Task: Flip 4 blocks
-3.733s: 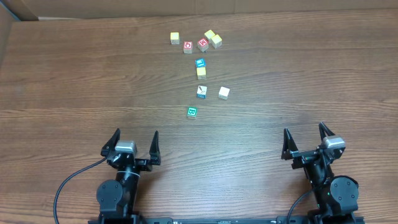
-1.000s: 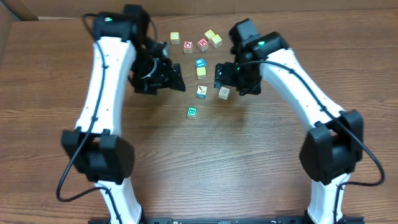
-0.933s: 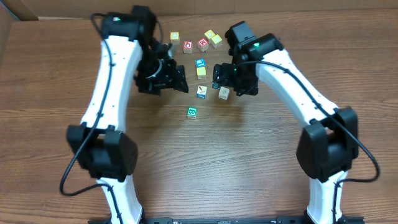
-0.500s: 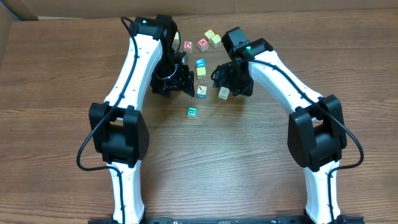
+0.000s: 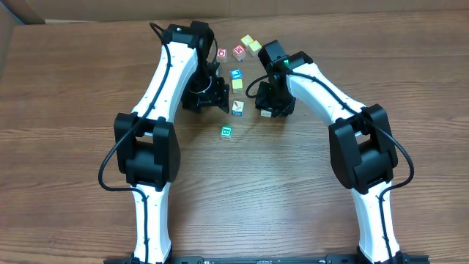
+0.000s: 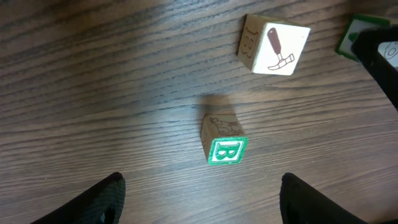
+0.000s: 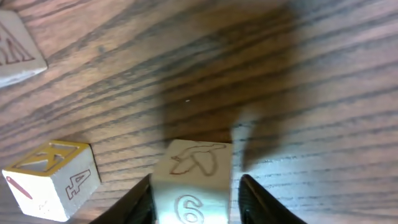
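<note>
My right gripper (image 7: 198, 202) (image 5: 265, 110) is down on the table, and its fingers are closing around the cream block (image 7: 193, 180), which shows a 6 and a bird outline. A yellow-edged block (image 7: 50, 177) (image 5: 237, 86) sits just to the left of it. My left gripper (image 6: 202, 202) (image 5: 212, 101) hangs open above the table with nothing between its fingers. Ahead of its fingertips lies the teal-green block (image 6: 225, 143) (image 5: 226, 133), letter B face up. The white block (image 6: 273, 46) (image 5: 238, 108), with a hammer picture, lies beyond that.
A blue-faced cube (image 5: 236, 74) lies near the pale yellow one. Two red-faced cubes (image 5: 221, 53) (image 5: 239, 51) and two yellowish ones (image 5: 251, 45) lie at the back. Both arms arch over the cluster. A cardboard wall (image 5: 73, 9) lines the table's far edge.
Both arms have drawn in closer to the cluster. The right gripper's jaws have narrowed around the cream block. The left gripper has shifted a little to the right and stayed open.
</note>
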Controlling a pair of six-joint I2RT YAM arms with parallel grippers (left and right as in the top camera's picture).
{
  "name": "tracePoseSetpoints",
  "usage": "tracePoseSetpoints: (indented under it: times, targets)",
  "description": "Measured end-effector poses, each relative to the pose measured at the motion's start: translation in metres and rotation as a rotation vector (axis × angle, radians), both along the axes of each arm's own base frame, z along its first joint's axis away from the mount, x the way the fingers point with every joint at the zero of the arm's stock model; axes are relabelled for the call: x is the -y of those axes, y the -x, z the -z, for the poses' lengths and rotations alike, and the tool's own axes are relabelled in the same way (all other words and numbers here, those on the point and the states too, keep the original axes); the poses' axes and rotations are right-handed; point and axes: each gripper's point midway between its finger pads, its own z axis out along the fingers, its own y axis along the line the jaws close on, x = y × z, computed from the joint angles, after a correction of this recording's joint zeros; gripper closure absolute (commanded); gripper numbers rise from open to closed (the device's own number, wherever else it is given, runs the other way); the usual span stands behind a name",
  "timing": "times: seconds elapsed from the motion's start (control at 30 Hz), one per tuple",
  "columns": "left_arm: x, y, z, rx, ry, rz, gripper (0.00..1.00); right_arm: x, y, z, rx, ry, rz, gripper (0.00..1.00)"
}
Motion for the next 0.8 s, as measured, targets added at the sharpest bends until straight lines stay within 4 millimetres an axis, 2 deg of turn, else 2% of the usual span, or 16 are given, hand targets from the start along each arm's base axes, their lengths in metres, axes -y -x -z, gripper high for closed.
tracePoseSetpoints:
  times: [0.03,0.2,0.27,0.33,0.53,0.77,0.8]
  targets:
    - [0.0,0.0,0.0,0.0,0.0,0.0,0.28,0.0,0.0,0.0,-0.002,0.001,0.003,0.64]
    - [0.0,-0.002,0.0,0.006,-0.002,-0.003,0.28,0.002,0.005,0.0,-0.023,0.01,0.007,0.68]
    - [-0.001,-0.001,0.0,0.005,-0.005,-0.002,0.27,0.007,0.014,-0.003,-0.063,0.029,0.006,0.75]
    - [-0.003,0.0,0.001,0.002,-0.018,-0.002,0.27,0.011,0.022,-0.009,-0.1,0.047,0.006,0.76]
    - [-0.008,-0.001,0.001,0.007,-0.049,-0.009,0.24,0.012,0.024,-0.048,-0.108,0.052,-0.002,0.76]
    - [-0.018,-0.003,0.003,0.009,-0.119,-0.081,0.19,0.02,0.056,-0.082,-0.167,0.081,-0.025,0.77]
    - [-0.02,-0.003,0.003,0.01,-0.13,-0.095,0.19,0.019,0.065,-0.085,-0.187,0.091,-0.037,0.8]
